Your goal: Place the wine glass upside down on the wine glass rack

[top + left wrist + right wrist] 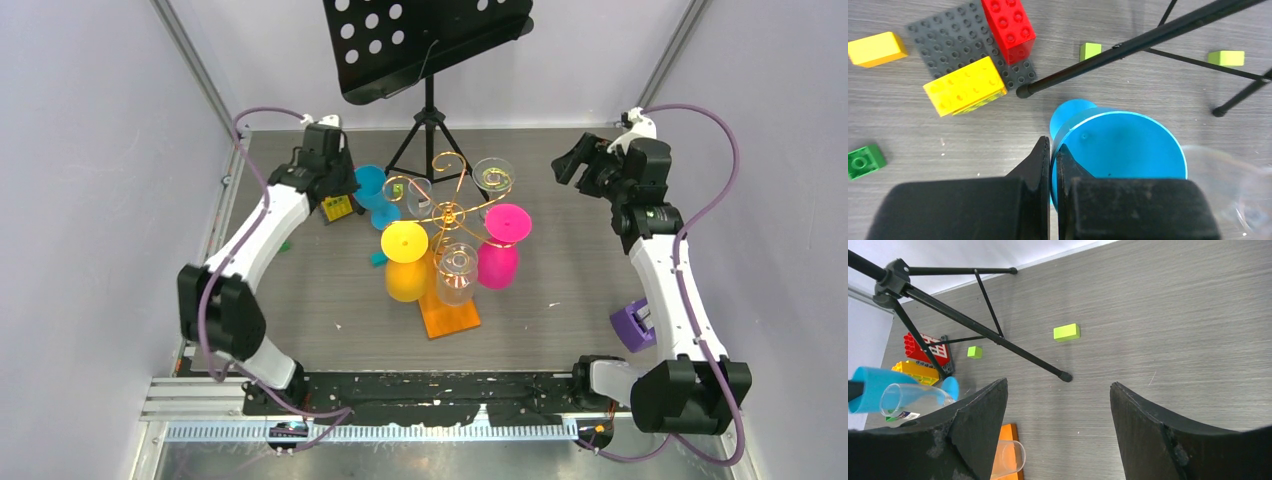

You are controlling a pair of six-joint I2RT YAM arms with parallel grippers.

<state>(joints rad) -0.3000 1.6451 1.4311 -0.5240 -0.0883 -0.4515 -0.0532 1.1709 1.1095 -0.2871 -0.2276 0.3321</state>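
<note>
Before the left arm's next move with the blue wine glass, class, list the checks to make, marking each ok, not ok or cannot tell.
1. Left hand shut on the blue wine glass at its edge: ok.
2. Glass turned upside down: cannot tell.
3. Free loop on the wine glass rack: ok, rear curl looks empty.
4. Music stand leg clear of the glass: not ok, it lies close.
5. Right hand open, away from the rack: ok.
</note>
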